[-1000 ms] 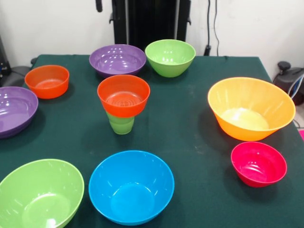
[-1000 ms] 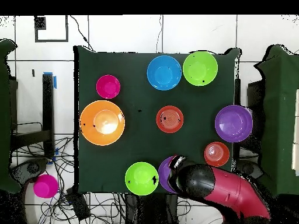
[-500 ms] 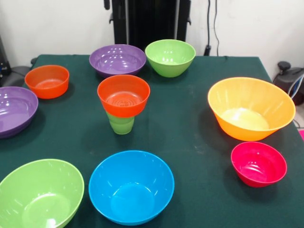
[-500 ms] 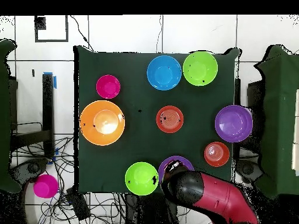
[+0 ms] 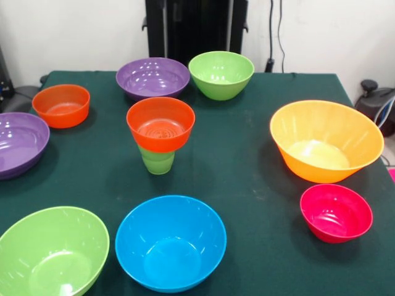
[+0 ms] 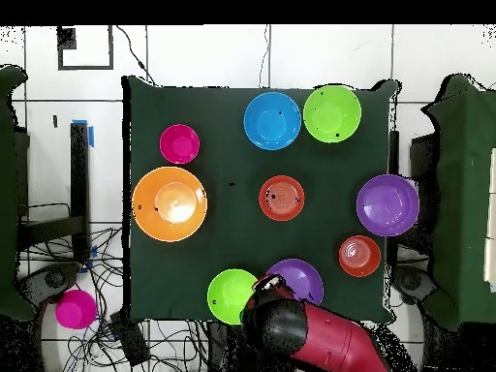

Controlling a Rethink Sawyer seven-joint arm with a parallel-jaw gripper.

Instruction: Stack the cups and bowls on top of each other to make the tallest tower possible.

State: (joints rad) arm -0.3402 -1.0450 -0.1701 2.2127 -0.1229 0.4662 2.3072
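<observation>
The tower stands mid-table: a small orange-red bowl [image 5: 160, 123] [image 6: 282, 198] sits in the light-green cup [image 5: 158, 161]. Loose bowls ring it in the front view: purple [image 5: 152, 77] and lime-green [image 5: 221, 74] at the back, small orange-red [image 5: 61, 105] and a second purple [image 5: 18, 143] on the left, large orange [image 5: 326, 140] and pink-red [image 5: 336, 213] on the right, blue [image 5: 170, 242] and lime-green [image 5: 52, 251] in front. The overhead view shows my gripper [image 6: 268, 291], at the table's bottom edge between the lime-green bowl [image 6: 232, 295] and the purple bowl [image 6: 298, 279].
The red and black arm [image 6: 320, 339] lies over the table's bottom edge in the overhead view. A pink object [image 6: 75, 309] and cables lie on the floor at the lower left. A dark chair [image 6: 465, 194] stands to the right of the table.
In the overhead view the arm has swung left and drawn back toward the table edge, uncovering the purple bowl. Its tip has moved to the right at the top of the front view. No bowl moved.
</observation>
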